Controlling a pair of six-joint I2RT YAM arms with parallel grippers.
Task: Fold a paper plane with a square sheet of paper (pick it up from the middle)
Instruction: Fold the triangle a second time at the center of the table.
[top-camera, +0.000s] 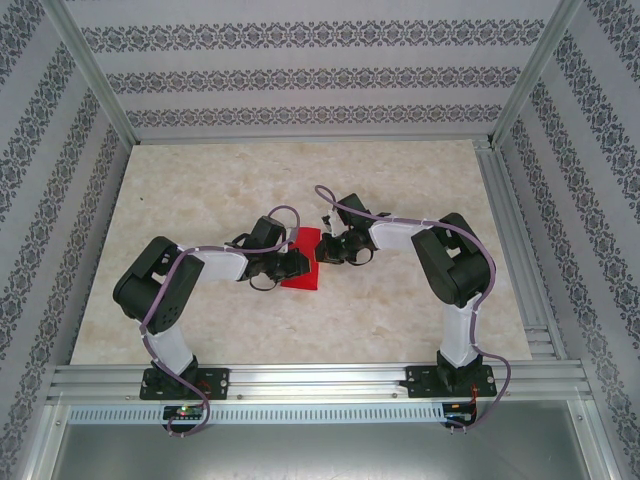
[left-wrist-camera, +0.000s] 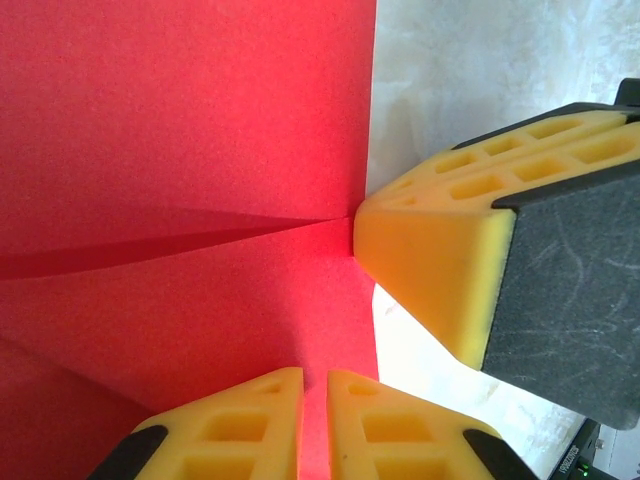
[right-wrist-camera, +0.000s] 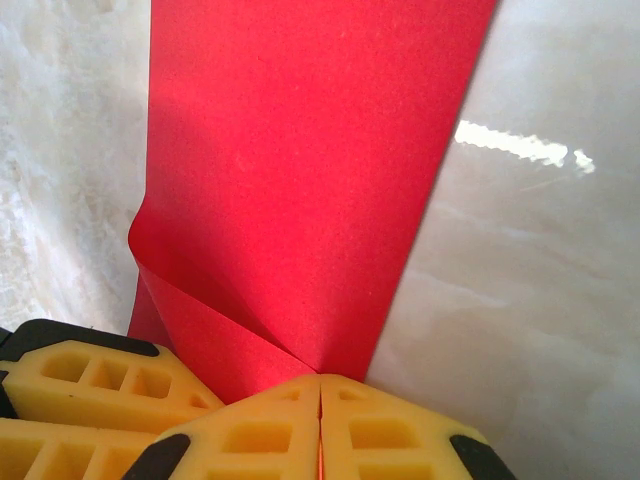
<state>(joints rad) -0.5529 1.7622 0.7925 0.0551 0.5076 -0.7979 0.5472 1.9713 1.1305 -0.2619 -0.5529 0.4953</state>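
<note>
Red paper plane (top-camera: 302, 262), long axis near-to-far, right pincer clamped on it, left slightly open over it.

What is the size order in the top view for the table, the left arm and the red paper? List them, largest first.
1. table
2. left arm
3. red paper, clearly the smallest, though partly covered.

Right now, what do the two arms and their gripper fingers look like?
Both arms have white link shells with black joint housings and lilac cables looped along them, on black bases. The left gripper and right gripper have yellow foam-like fingers with rectangular cut-outs and black backing.
</note>
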